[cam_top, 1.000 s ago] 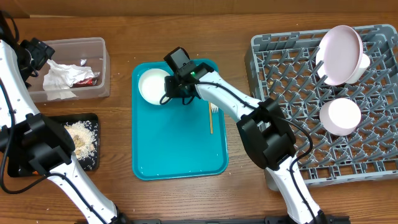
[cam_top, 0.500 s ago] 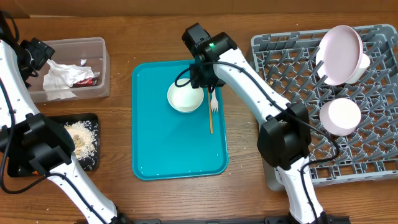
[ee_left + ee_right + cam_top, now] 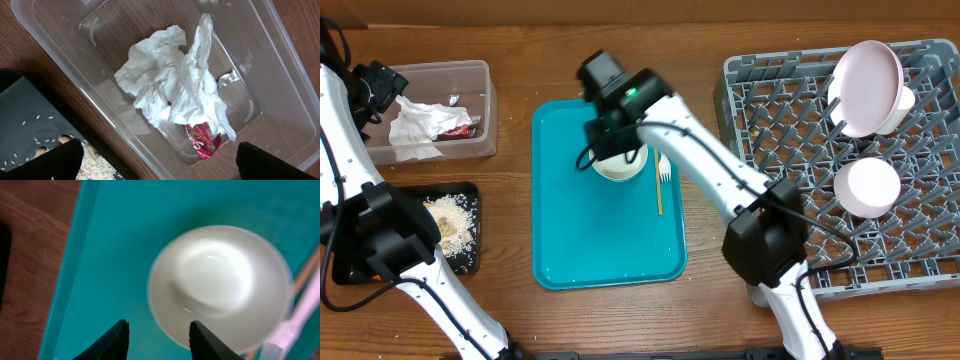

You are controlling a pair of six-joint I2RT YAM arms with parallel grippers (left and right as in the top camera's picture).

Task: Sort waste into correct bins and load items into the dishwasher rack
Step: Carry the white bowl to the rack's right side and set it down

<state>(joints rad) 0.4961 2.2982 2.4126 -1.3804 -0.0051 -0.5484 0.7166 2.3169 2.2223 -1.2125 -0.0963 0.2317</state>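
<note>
A small white bowl [image 3: 623,165] [image 3: 220,285] sits upright on the teal tray [image 3: 605,245], left of a white fork [image 3: 664,168] and a thin wooden stick [image 3: 658,192]. My right gripper [image 3: 603,138] [image 3: 159,335] hovers open at the bowl's rim, holding nothing. Over at the left, the clear tub [image 3: 480,95] [image 3: 280,65] holds crumpled napkins [image 3: 415,125] [image 3: 170,85] and a red wrapper [image 3: 202,140]. My left gripper [image 3: 382,88] [image 3: 165,167] hangs wide open above it. The grey rack [image 3: 790,130] on the right carries a white plate [image 3: 868,88] and a second bowl [image 3: 867,187].
The black tray [image 3: 470,255] [image 3: 25,115] with beige food scraps [image 3: 448,220] lies in front of the clear tub. The rack's front half shows bare pegs. Brown table wood separates the teal tray from the tub and from the rack.
The bowl went from the teal tray's back left corner toward its middle with my right gripper. The gripper has since let go and swung left over the bowl. The left arm stayed put.
</note>
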